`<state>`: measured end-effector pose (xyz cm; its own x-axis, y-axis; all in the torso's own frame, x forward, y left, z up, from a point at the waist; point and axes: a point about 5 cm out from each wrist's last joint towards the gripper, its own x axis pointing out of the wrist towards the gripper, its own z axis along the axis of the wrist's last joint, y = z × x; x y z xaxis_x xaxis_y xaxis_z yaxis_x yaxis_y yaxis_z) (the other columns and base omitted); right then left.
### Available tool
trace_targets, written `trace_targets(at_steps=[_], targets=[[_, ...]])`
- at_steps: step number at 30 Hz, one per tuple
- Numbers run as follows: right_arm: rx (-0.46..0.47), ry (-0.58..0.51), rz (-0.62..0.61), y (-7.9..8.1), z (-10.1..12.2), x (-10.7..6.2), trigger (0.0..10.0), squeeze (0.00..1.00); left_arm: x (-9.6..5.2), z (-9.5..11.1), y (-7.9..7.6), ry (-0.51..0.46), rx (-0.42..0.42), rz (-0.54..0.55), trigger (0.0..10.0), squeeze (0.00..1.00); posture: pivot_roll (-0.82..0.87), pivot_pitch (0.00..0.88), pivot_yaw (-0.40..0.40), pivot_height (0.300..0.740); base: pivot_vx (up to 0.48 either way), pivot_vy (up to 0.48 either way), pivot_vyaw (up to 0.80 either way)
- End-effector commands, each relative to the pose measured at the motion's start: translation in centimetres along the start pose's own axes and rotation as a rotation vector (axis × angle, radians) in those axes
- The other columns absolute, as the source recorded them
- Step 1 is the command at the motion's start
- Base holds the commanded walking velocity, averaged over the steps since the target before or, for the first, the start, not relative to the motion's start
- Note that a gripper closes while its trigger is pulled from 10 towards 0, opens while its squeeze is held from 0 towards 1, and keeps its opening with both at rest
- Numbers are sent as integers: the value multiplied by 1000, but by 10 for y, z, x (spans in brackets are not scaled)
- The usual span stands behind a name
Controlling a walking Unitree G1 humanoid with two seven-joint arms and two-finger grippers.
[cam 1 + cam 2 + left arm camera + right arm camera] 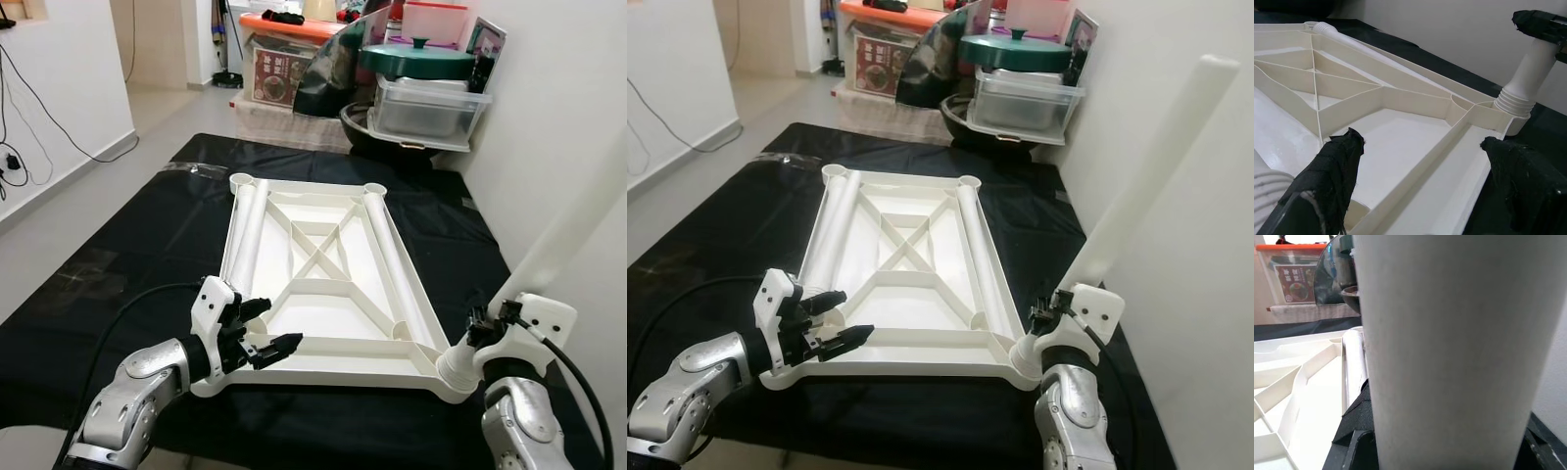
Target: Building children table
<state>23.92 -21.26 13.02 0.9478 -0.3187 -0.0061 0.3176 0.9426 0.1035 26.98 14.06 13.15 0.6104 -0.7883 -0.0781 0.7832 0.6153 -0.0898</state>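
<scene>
A white children's tabletop [333, 370] lies upside down on a black mat [147, 235], ribs facing up. Two loose white legs rest inside it, one along the left side [250, 230] and one along the right side [397, 269]. A third white leg [1156, 176] stands tilted in the near right corner socket [1513, 105]. My right gripper [485, 328] is shut on that leg just above its threaded end. My left gripper [279, 323] is open at the near left corner, with one finger [1337, 166] over the inside of the tabletop and the other outside the near rim.
Clear storage boxes [426, 108] with a green-lidded pot [416, 57] stand beyond the mat's far edge, beside an orange-lidded box [284, 64]. A white wall [558, 117] runs close along the right. Cables [20, 147] hang on the left wall over bare floor.
</scene>
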Motion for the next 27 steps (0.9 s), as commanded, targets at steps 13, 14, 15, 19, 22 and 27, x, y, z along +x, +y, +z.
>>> trace_targets(at_steps=[13, 14, 15, 19, 22, 27], targets=[[17, 72, -54, -10, -14, -6, 10000, 1000, 10, 1, 1, -2, 12, -16, 10000, 0, 105, 0, -81, 740, 0, 0, 0], [26, 38, -36, -9, -7, -6, 10000, 1000, 10, 1, 1, -1, 11, -17, 10000, 0, 105, 0, -81, 740, 0, 0, 0], [31, 16, -24, -8, -2, -6, 10000, 1000, 10, 1, 1, -1, 11, -18, 10000, 0, 105, 0, -81, 740, 0, 0, 0], [40, -69, 54, -8, 18, -7, 10000, 1000, 11, 0, 1, 0, 10, -22, 10000, 0, 97, 0, -75, 740, 0, 0, 0], [34, -104, 107, -8, 27, -7, 10000, 1000, 11, 0, 1, 0, 10, -24, 10000, 0, 90, 0, -73, 740, 0, 0, 0], [-20, -150, 227, -16, 46, -4, 10000, 1000, 12, 0, 1, -2, 9, -26, 10000, 0, 86, 0, -73, 740, 0, 0, 0]])
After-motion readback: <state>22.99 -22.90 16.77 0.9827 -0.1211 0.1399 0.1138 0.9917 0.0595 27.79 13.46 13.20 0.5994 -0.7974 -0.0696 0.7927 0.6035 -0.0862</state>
